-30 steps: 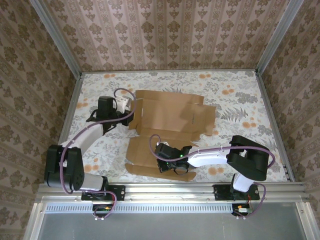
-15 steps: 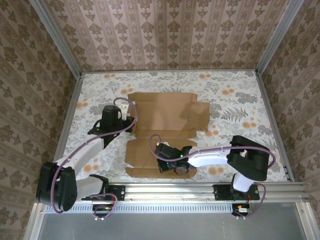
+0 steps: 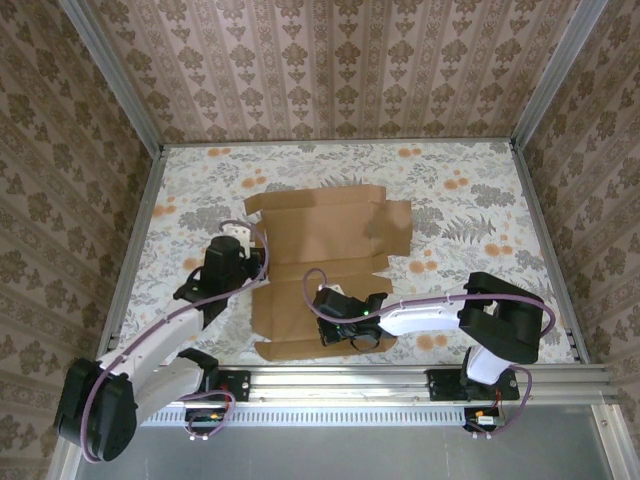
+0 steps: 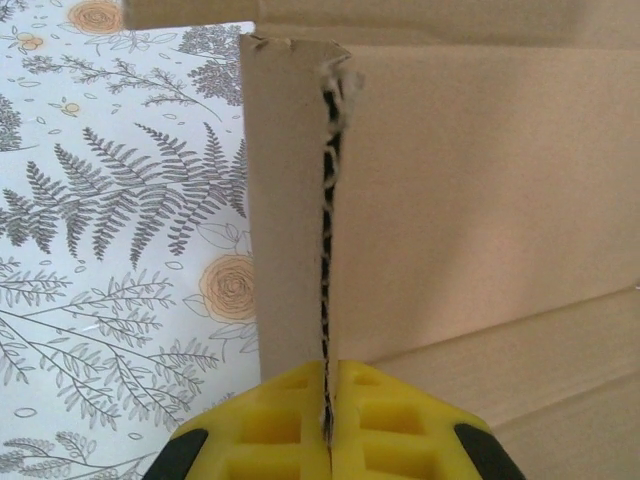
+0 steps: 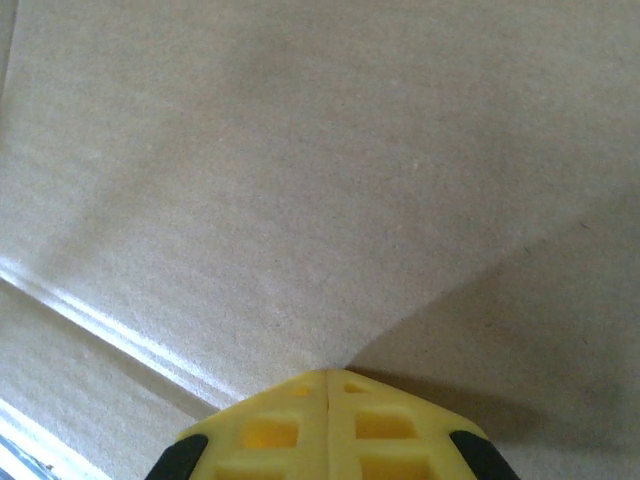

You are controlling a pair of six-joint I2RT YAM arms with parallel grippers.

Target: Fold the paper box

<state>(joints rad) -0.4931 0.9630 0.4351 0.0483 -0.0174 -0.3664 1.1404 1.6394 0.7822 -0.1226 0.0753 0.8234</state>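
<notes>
1. Judging from the overhead view, you are early in the job. The box [image 3: 330, 225] lies opened out and mostly flat in the middle of the table [image 3: 480, 200]. Its wide panel is on the far side and a narrower one on the near side, close to the arm bases.
2. Your left gripper [image 4: 327, 390] is pinching the edge of a side flap [image 4: 290, 200] on the box's left. In the wrist view that flap stands up on edge beside the panel next to it.
3. Your right gripper [image 5: 328, 385] has its fingers pressed together with nothing between them. Its tips are down at the near panel [image 5: 300, 180], and they touch it.
4. Done so far, as it looks: one left flap is raised.
5. Left to do: no wall stands yet, so you have the right-hand flaps, the walls and the lid tuck ahead of you.
</notes>
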